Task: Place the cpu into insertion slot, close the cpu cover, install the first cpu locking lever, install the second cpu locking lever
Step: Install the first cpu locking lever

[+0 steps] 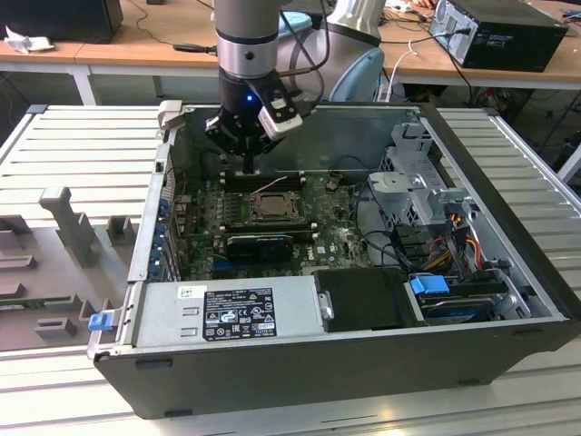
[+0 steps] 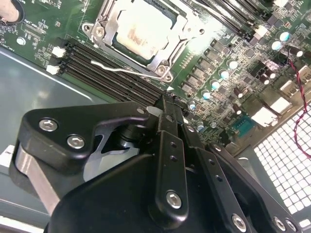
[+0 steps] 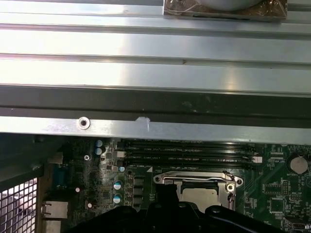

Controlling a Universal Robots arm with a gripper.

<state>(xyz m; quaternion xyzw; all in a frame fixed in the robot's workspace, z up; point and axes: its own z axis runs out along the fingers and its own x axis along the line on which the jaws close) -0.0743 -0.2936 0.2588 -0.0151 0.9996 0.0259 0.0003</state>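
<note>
pale square cpu (image 2: 141, 31), silvery cover (image 2: 108, 22)

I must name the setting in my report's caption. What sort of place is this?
Probably a robotics lab or workshop. A robot arm hangs over an open computer case on a slatted metal bench, and the wooden desks behind carry another computer.

**Chip seated in socket, frame plate down**

The small, flat, square cpu (image 2: 146, 31), pale beige-silver on its face, lies level inside the square dark insertion slot (image 1: 251, 210), whose silvery metal rim is set in the green circuit board (image 2: 233, 73). The thin silvery-grey metal cpu cover (image 2: 108, 23) lies down around the chip, whose face shows through the cut-out centre. A thin silvery wire locking lever (image 2: 124, 71) runs just beside one edge of the frame.
</note>
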